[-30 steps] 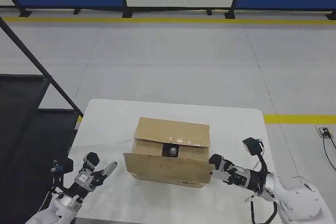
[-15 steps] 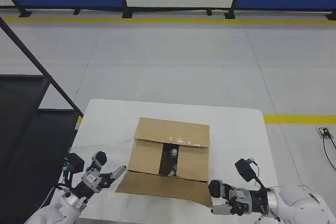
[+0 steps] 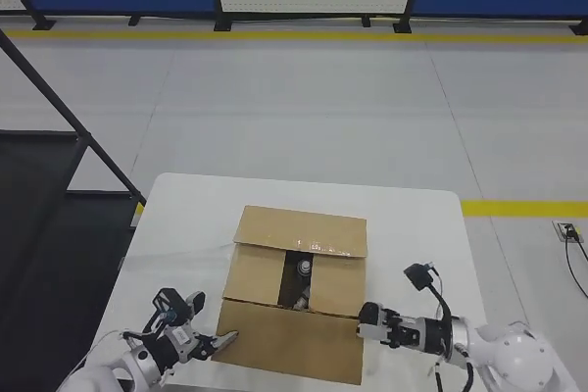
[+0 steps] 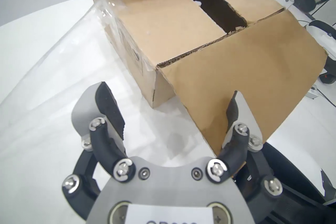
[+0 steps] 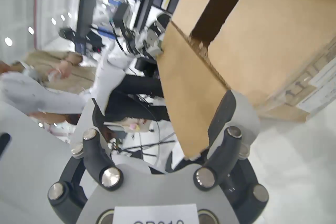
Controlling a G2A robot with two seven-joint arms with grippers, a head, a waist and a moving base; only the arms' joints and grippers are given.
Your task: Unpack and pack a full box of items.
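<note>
A brown cardboard box (image 3: 299,235) stands mid-table, its rear flap up and its front flap (image 3: 289,343) folded out and down toward the table's near edge. Through the gap between the inner flaps I see a silver-white-capped item (image 3: 302,279). My left gripper (image 3: 214,343) is at the front flap's left corner and is open. In the left wrist view, the flap (image 4: 249,72) rests against one finger (image 4: 236,109). My right gripper (image 3: 367,328) is open at the flap's right corner. In the right wrist view, the flap (image 5: 189,88) lies beside one finger (image 5: 231,109).
The white table (image 3: 186,225) has bare surface to the left of, right of and behind the box. A black frame (image 3: 49,98) with dark panels stands off the table's left side. Clear tape (image 4: 110,7) clings to the box's side.
The front flap has swung from nearly upright to folded out and down. Both grippers came down; the left one shifted right to the flap's corner.
</note>
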